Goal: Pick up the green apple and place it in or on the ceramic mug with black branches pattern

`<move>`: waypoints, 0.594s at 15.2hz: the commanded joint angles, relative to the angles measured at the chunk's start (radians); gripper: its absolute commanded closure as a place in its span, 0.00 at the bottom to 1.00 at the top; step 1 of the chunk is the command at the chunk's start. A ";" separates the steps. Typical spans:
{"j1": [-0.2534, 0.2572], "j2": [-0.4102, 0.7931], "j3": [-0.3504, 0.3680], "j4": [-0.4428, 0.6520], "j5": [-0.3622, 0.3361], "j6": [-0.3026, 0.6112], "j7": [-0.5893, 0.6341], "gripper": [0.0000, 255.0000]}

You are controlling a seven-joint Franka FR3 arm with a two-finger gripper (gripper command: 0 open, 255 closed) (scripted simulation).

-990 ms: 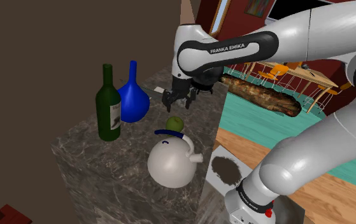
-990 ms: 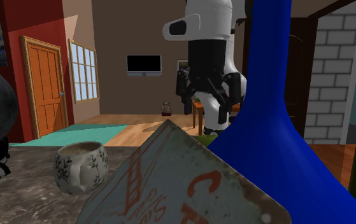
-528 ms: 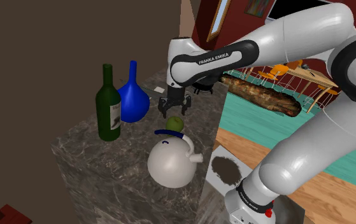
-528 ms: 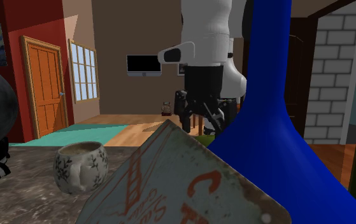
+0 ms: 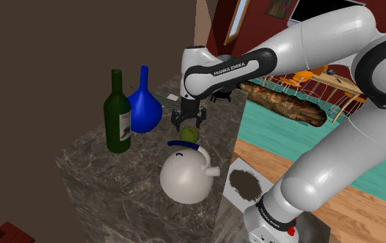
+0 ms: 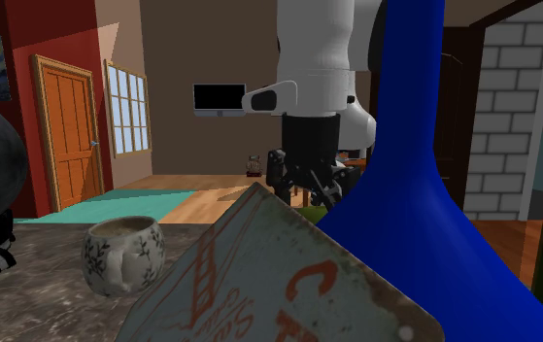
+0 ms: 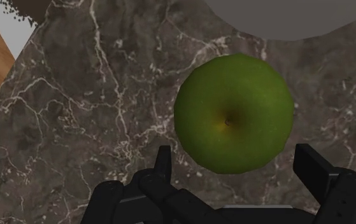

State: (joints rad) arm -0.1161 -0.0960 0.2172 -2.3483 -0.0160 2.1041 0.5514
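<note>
White arm [image 5: 322, 41], dark joints [image 5: 362, 69], black hand [image 5: 188, 123]

FRANKA EMIKA stands in dark capitals on the white panel of the arm's forearm [image 5: 229, 67] in the shoulder view. In the second exterior view a tilted pale sign plate [image 6: 250, 277] bears large red letters, of which only a "C" reads; its smaller red lettering is illegible. The green bottle's label [image 5: 124, 127] cannot be read
</note>
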 commanded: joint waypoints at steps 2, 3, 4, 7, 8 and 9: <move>0.000 0.000 0.000 0.000 0.000 0.000 0.000 0.00; 0.000 0.000 0.000 0.000 0.000 0.000 0.000 1.00; 0.000 0.000 0.000 0.000 0.000 0.000 0.000 1.00; 0.000 0.000 0.000 0.000 0.000 0.000 0.000 1.00; 0.000 -0.001 0.000 0.000 0.000 0.000 0.000 1.00; 0.000 -0.001 0.000 -0.001 0.000 0.000 0.000 1.00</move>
State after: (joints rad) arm -0.1161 -0.0974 0.2170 -2.3474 -0.0160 2.1041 0.5513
